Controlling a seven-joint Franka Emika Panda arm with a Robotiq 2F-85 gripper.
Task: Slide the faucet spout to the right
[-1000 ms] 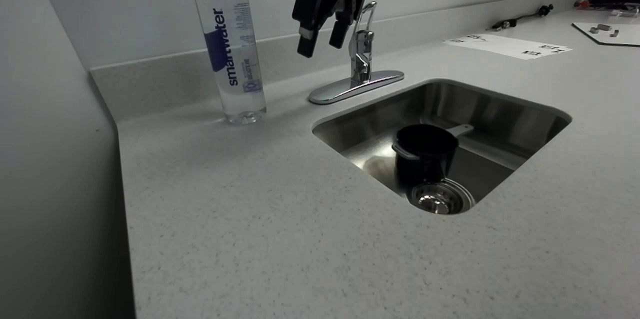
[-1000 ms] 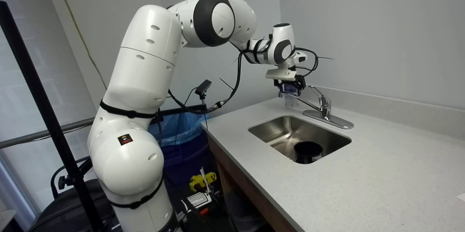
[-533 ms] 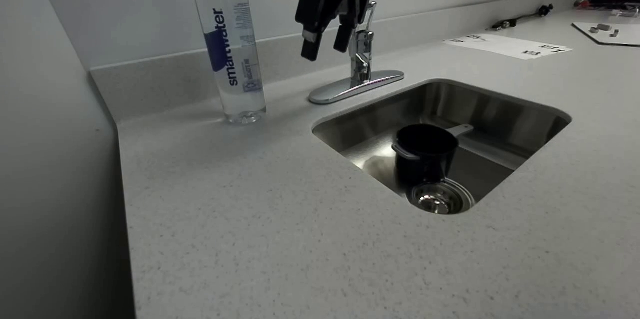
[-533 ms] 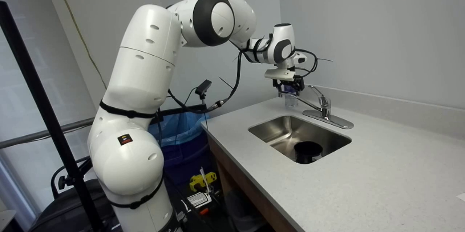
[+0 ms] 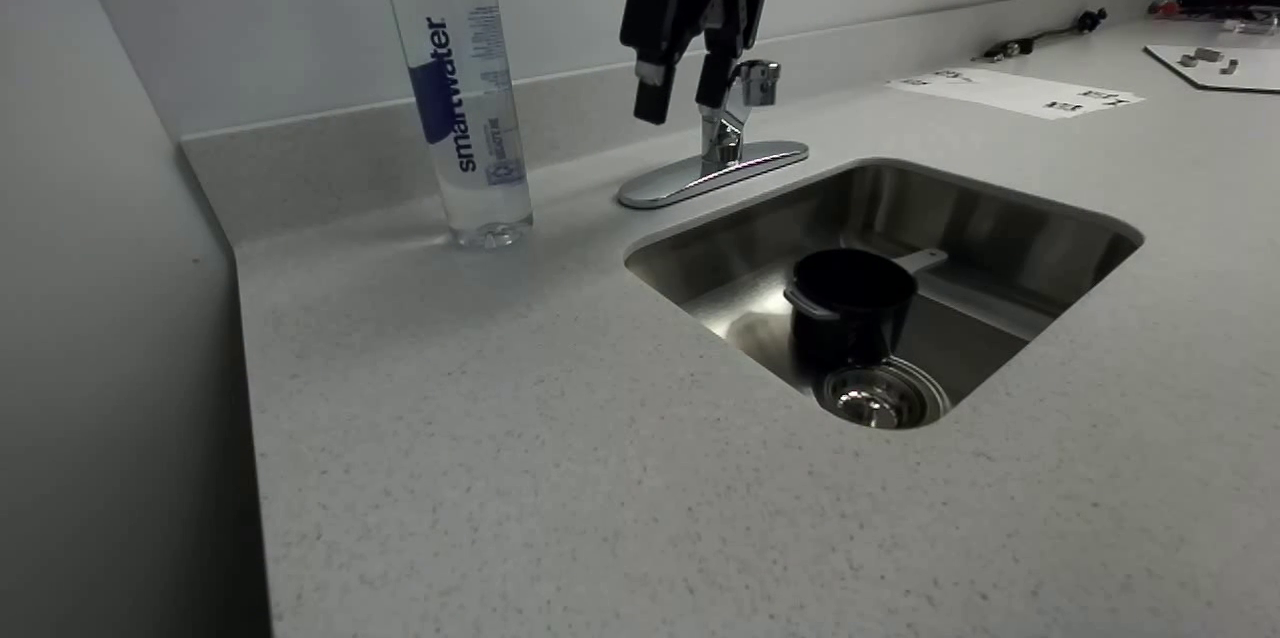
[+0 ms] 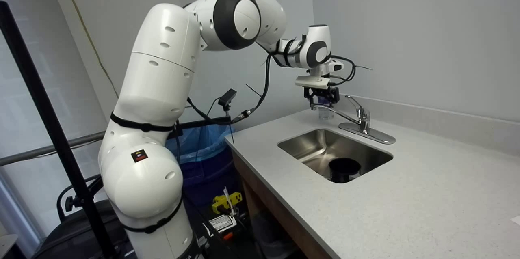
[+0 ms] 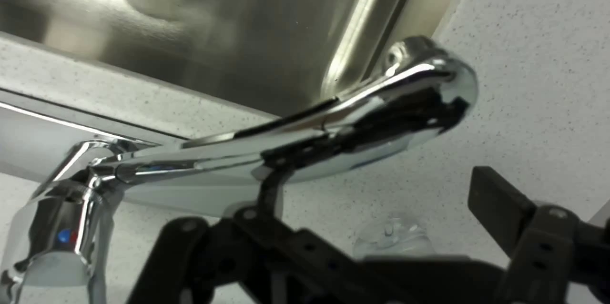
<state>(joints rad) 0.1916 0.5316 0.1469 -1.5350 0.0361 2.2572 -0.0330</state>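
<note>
As I look along from the arm (image 6: 146,84), the sink (image 6: 315,141) comes first, a dark pot (image 6: 344,169) in it, and then the spout (image 7: 310,137), jutting from the faucet body (image 6: 363,120) toward the bottle's end of the counter (image 6: 426,194). Close by the spout hangs the gripper (image 5: 683,100), jaws spread wide and holding nothing. What matters is the side: from the wrist, the spout lies ahead of the fingertips (image 7: 500,208), toward the sink, and its long axis runs aslant across the gap from one finger's side to the other's. So I'd reckon on a push, not a pinch, shoving the spout's flank out over the sink, which I take to be rightward. The finger nearer the faucet body overlaps the spout in view; whether they touch, I can't tell. Farther back, behind the gripper, stands the bottle (image 5: 455,98), which I judge to be out of that push's way.
</note>
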